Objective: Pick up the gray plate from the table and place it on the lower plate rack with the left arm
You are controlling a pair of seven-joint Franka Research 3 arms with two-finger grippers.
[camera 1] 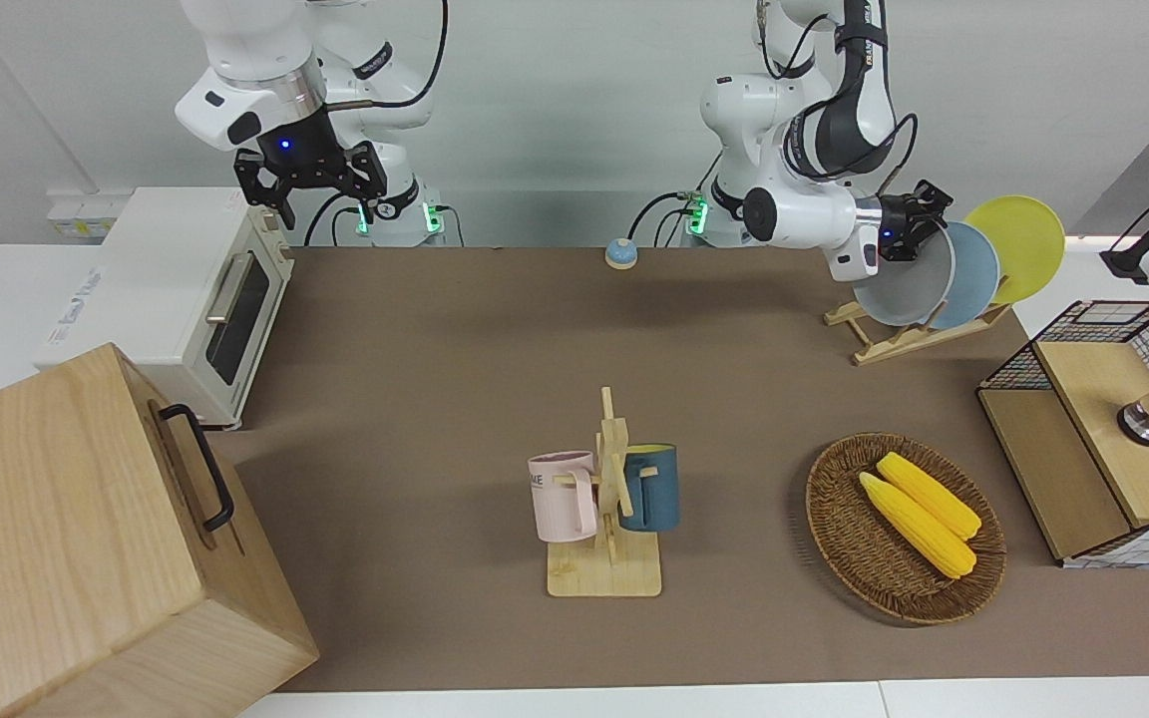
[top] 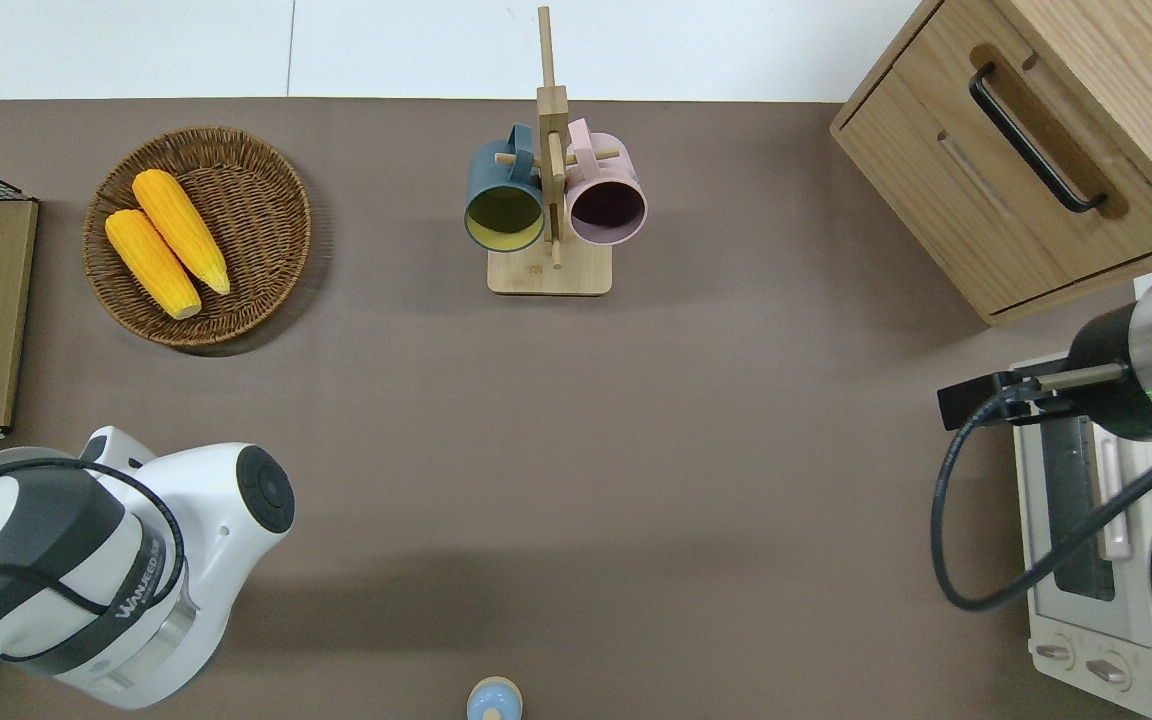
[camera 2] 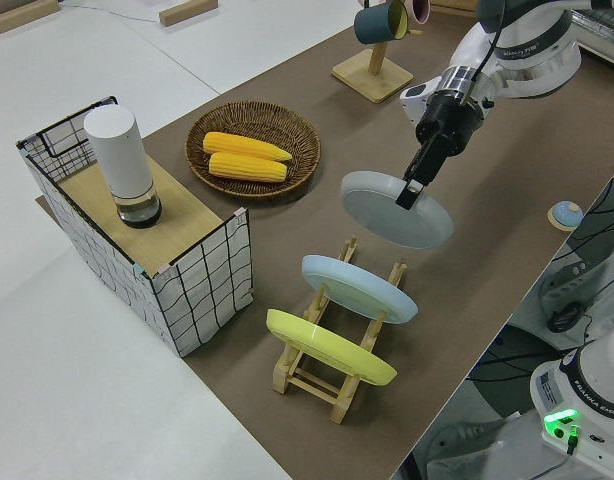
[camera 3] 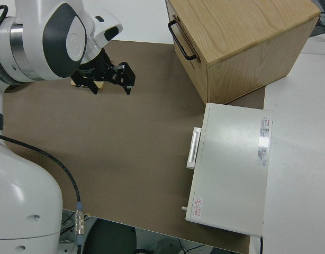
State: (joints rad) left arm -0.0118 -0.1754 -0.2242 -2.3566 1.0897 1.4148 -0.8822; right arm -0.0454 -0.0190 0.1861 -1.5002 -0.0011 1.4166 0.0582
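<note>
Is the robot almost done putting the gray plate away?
Nearly. The pickup is done: the left gripper holds the round pale gray plate by its rim, tilted over the small light-wood plate rack, beside the sky-blue plate. Left: lower it into a slot and let go. The right arm is parked.
</note>
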